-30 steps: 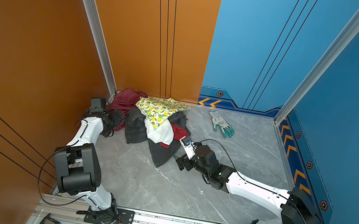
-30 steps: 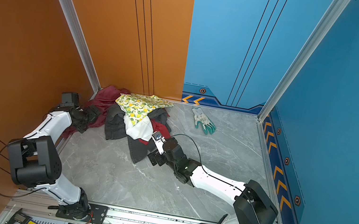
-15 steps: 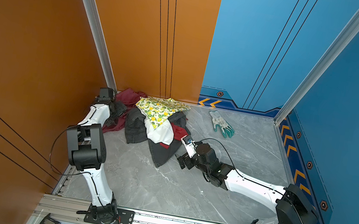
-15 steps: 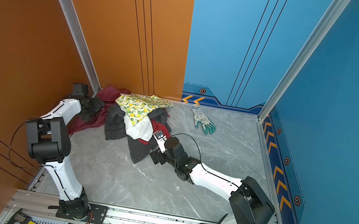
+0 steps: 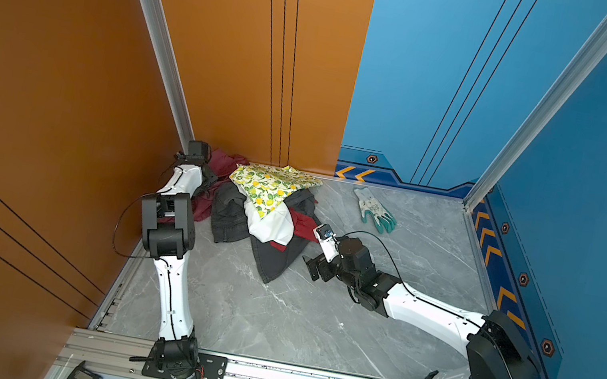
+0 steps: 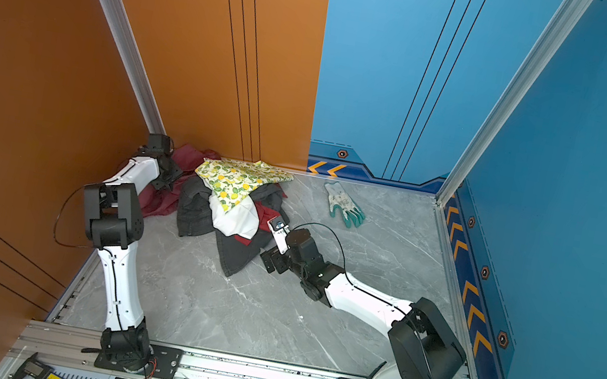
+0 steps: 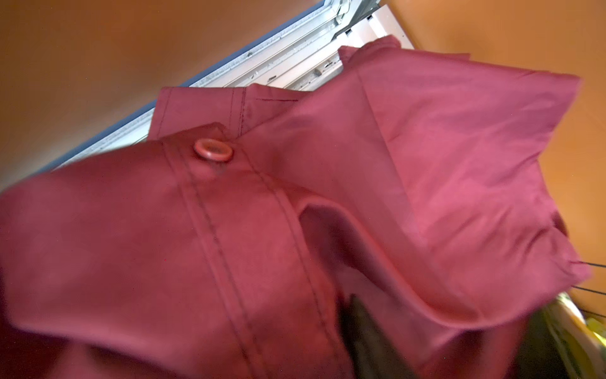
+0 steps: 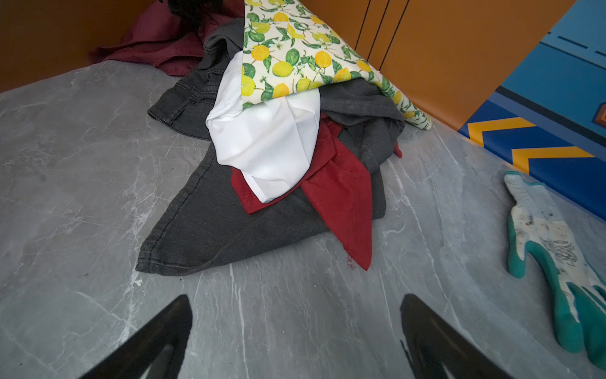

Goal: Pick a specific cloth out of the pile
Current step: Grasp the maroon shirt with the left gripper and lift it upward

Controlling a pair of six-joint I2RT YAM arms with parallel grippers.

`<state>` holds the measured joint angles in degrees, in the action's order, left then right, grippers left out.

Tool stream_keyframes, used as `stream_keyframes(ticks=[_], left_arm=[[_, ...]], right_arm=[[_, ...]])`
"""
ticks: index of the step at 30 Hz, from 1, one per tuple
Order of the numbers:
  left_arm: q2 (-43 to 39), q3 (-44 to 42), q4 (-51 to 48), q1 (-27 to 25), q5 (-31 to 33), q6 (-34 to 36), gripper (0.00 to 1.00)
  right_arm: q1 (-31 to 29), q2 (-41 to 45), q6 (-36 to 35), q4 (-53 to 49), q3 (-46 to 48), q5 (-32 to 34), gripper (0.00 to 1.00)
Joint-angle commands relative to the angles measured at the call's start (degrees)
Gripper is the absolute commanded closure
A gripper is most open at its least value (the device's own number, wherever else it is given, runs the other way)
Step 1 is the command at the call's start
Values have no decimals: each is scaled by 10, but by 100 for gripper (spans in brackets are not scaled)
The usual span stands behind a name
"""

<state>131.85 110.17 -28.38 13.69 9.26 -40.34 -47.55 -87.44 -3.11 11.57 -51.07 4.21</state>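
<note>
The cloth (image 5: 224, 162) (image 6: 194, 154) is dark maroon and lies bunched in the back left corner, behind the pile (image 5: 268, 209) (image 6: 235, 206). My left gripper (image 5: 207, 180) (image 6: 169, 175) is pushed into it. In the left wrist view the cloth (image 7: 426, 164) fills the frame; one dark finger (image 7: 360, 331) shows through a fold, drawn inward with fabric pinched against it. My right gripper (image 5: 314, 262) (image 8: 295, 311) hangs open and empty above the floor, just in front of the pile (image 8: 262, 137). The maroon cloth (image 8: 154, 42) shows behind that heap.
The pile holds a lemon-print cloth (image 5: 272, 187), a white cloth (image 8: 269, 141), dark grey garments (image 8: 223, 229) and a small red cloth (image 8: 344, 197). A white-and-teal glove (image 5: 374, 211) (image 8: 551, 236) lies at the back right. Orange walls close the corner behind the cloth.
My left arm has reached up along the left wall into the back corner and its jaws have closed in on the maroon cloth. The right arm has barely moved.
</note>
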Motion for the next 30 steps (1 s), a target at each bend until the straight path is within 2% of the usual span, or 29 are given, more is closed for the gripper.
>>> stream_keyframes(ticks=[1, 6, 18, 30], left_arm=[[2, 22, -22, -4, 5, 6, 100], [-43, 34, -22, -13, 17, 37, 100], [-163, 23, -4, -7, 0, 26, 100], [-226, 40, 17, -11, -28, 19, 100]], right_arm=[[4, 10, -4, -24, -10, 0, 0], [7, 15, 0, -22, -10, 8, 0], [8, 32, 14, -20, -16, 27, 0], [8, 46, 28, -21, -12, 28, 0]])
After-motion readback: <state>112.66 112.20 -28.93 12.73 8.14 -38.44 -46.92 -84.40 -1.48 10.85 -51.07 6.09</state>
